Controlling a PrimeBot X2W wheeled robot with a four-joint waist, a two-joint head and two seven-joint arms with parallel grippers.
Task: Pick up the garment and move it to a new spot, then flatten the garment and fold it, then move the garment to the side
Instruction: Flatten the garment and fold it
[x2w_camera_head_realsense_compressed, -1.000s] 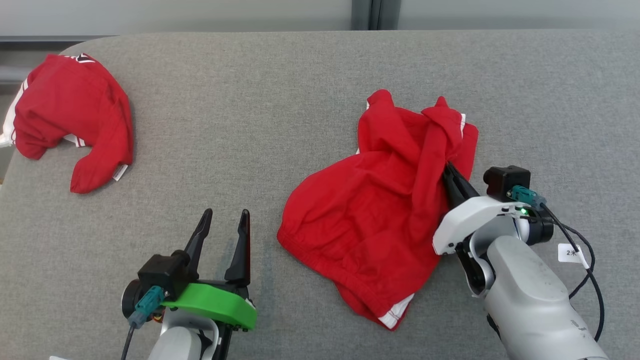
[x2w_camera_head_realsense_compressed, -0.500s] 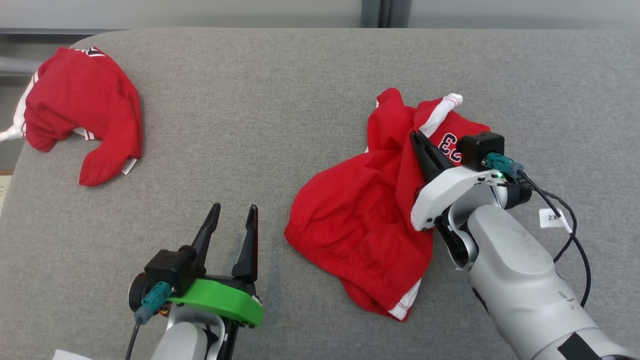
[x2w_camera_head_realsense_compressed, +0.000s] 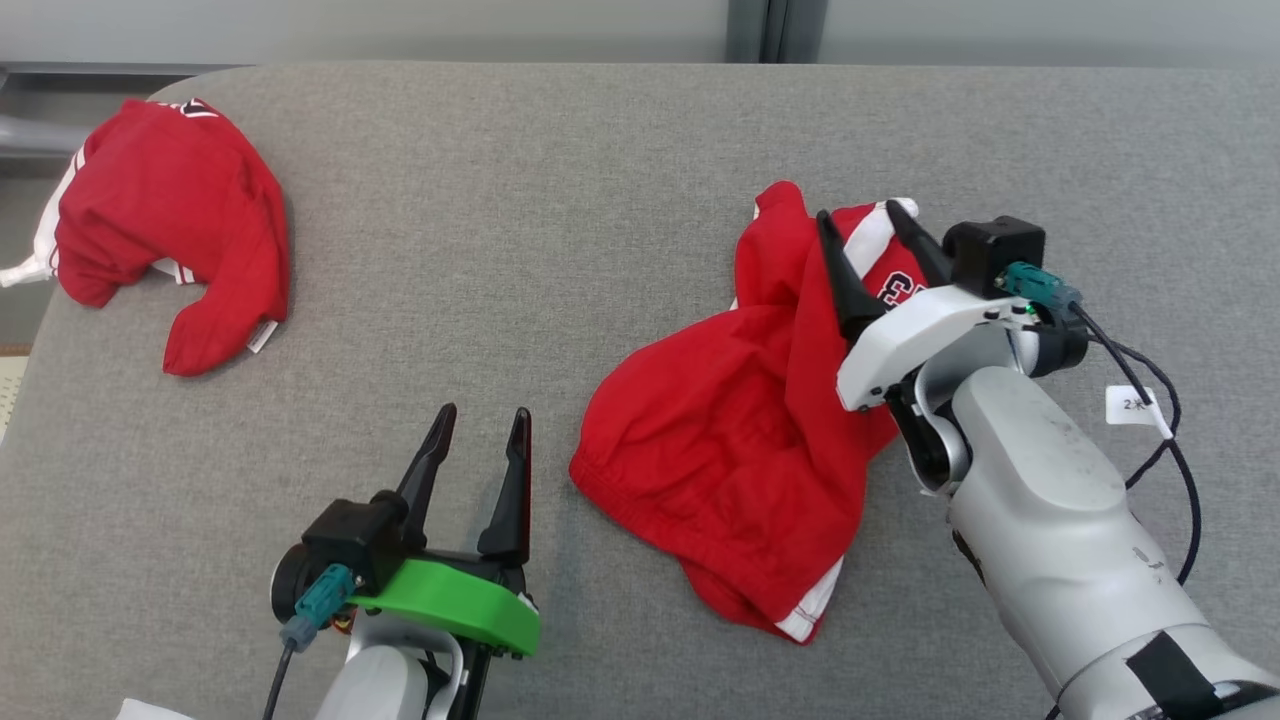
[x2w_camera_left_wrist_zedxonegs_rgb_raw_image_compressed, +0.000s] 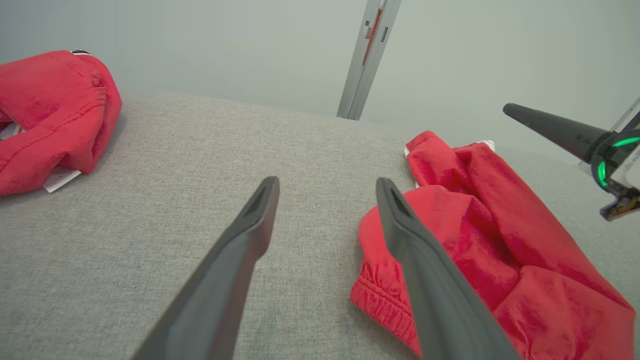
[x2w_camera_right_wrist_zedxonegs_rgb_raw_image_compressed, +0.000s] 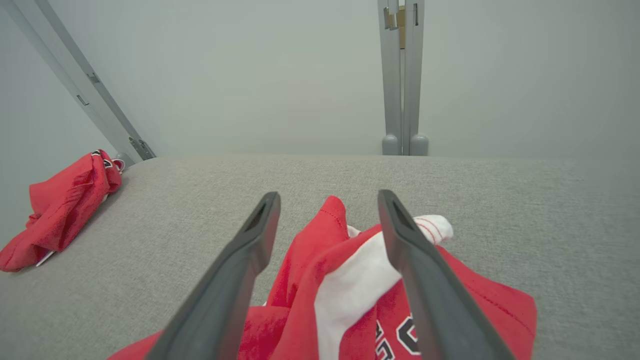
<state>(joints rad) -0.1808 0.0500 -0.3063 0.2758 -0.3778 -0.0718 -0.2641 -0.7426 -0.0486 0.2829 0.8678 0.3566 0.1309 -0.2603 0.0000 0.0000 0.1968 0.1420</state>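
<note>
Closest in, the left gripper (x2w_camera_head_realsense_compressed: 486, 410) sits low over the surface (x2w_camera_head_realsense_compressed: 480, 250). Its two long dark fingers are spread wide with only bare cloth between them, and they hold nothing. A glossy green bracket (x2w_camera_head_realsense_compressed: 450, 605) sits behind the fingers. The surface is a broad grey pad covered in coarse woven fabric, flecked and matte, with a rounded far-left corner.

Just to the right of that gripper lies the garment (x2w_camera_head_realsense_compressed: 720, 430), a red piece of soft, slightly shiny knit, crumpled into a rough heap right of the middle of the pad. Its near-left edge is a gathered elastic hem, and a white-trimmed corner points toward the robot. The far part is bunched into ridges that show a white stripe and dark printed numerals.

The right gripper (x2w_camera_head_realsense_compressed: 858, 212) hangs over that far bunch, fingers wide apart and gripping nothing. In the right wrist view the white stripe lies below and between them. Its pale, smooth forearm crosses the garment's right edge and carries a small white tag (x2w_camera_head_realsense_compressed: 1135, 405).

Well apart, at the far-left corner, a second red garment (x2w_camera_head_realsense_compressed: 170, 220) with white trim lies folded into a curved lump. Beyond the pad's far edge stands a plain, pale grey-green wall (x2w_camera_right_wrist_zedxonegs_rgb_raw_image_compressed: 250, 75), split by an upright metal post (x2w_camera_right_wrist_zedxonegs_rgb_raw_image_compressed: 402, 75) and, to the left, a slanted rail (x2w_camera_right_wrist_zedxonegs_rgb_raw_image_compressed: 75, 85).
</note>
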